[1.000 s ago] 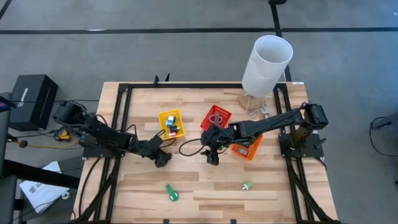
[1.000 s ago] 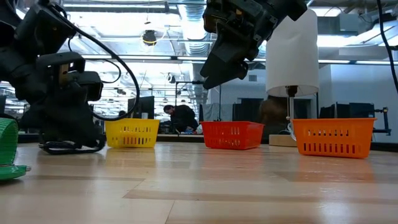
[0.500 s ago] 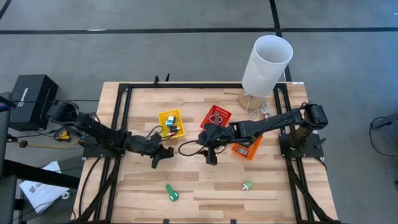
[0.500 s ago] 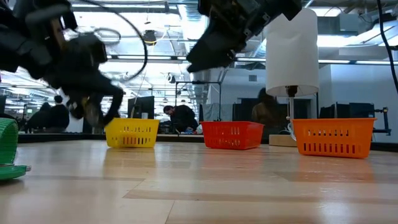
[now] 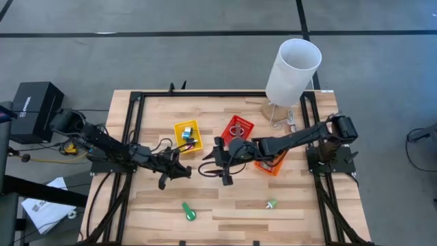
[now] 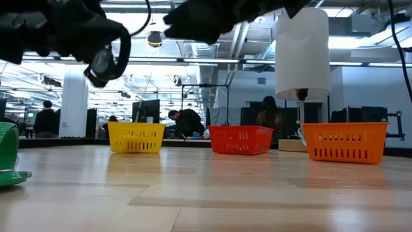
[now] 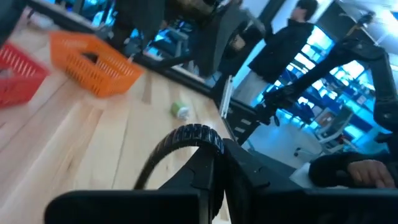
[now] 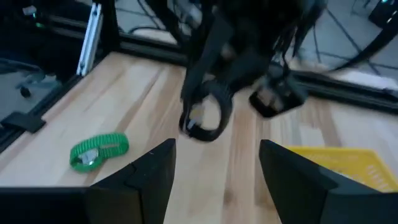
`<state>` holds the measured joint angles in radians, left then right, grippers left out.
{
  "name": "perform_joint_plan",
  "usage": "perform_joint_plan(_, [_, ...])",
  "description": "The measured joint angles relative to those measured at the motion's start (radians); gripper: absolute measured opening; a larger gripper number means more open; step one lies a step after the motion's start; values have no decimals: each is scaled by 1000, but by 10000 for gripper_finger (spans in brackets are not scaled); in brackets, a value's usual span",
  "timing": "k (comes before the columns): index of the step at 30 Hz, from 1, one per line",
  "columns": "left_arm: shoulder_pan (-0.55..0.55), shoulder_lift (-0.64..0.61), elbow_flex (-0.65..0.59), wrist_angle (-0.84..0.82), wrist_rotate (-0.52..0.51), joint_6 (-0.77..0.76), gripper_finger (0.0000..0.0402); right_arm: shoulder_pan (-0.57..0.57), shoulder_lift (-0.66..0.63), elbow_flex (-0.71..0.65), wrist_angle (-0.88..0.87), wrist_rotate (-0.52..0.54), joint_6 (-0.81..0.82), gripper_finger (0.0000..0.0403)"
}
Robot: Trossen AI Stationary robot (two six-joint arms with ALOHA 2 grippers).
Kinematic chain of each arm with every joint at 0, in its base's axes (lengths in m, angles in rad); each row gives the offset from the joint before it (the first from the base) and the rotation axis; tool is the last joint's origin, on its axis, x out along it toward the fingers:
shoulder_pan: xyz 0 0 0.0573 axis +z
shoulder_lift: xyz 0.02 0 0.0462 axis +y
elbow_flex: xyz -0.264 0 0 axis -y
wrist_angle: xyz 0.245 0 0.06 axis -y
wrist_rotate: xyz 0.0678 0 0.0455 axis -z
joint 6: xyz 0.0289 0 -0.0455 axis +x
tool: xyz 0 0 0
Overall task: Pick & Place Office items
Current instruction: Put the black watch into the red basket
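A black ribbed ring (image 8: pixel 205 118) hangs above the table's middle, and my left gripper (image 5: pixel 176 171) is shut on it; in the low view the ring (image 6: pixel 104 61) shows clear of the wood. My right gripper (image 5: pixel 217 164) stands open just to the right of it, pointing at it, with nothing between its fingers (image 8: pixel 214 180). A green ring (image 5: pixel 189 212) and a small green-and-white item (image 5: pixel 272 203) lie on the table near the front edge. Several small items lie in the yellow bin (image 5: pixel 188 134). My left gripper pinches the black ring at one spot on its band (image 7: pixel 208 146) between its two fingers, which lie about level and point toward the table's right. The rest of the ring arcs out past the fingertips. It is lifted clear of the table.
The red bin (image 5: pixel 237 128) and the orange bin (image 5: pixel 272 162) stand behind and under my right arm. A tall white cylinder (image 5: pixel 293 68) stands at the back right. Bare wood lies between the two green items near the front edge.
My left gripper has risen from the table and tipped up from pointing down to about level, rolling as it went; the black ring has come up with it, clear of the wood. My right gripper has shifted toward the table's left, rolled and tipped up.
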<state>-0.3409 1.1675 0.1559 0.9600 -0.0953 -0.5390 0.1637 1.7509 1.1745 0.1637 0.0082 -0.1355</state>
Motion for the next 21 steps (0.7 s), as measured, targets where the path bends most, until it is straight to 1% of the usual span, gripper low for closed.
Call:
perform_joint_plan(2, [-8, 0, 19, 4, 2, 34, 8, 1, 12, -6, 40, 0, 19, 223])
perform_joint_plan(5, [-14, 0, 58, 8, 6, 78, 10, 0, 74, 10, 188, 1, 74, 223])
perform_joint_plan(7, [-14, 0, 79, 8, 24, 117, 10, -1, 101, 6, 181, 4, 101, 223])
perform_joint_plan(9, [-14, 0, 91, 7, 29, 145, 9, -1, 135, 34, 216, 4, 123, 223])
perform_joint_plan(12, [-14, 0, 96, 8, 35, 171, 9, -3, 135, 68, 217, -2, 160, 223])
perform_joint_plan(21, [-10, 0, 97, 17, 36, 203, 9, -3, 136, 66, 237, -7, 195, 223])
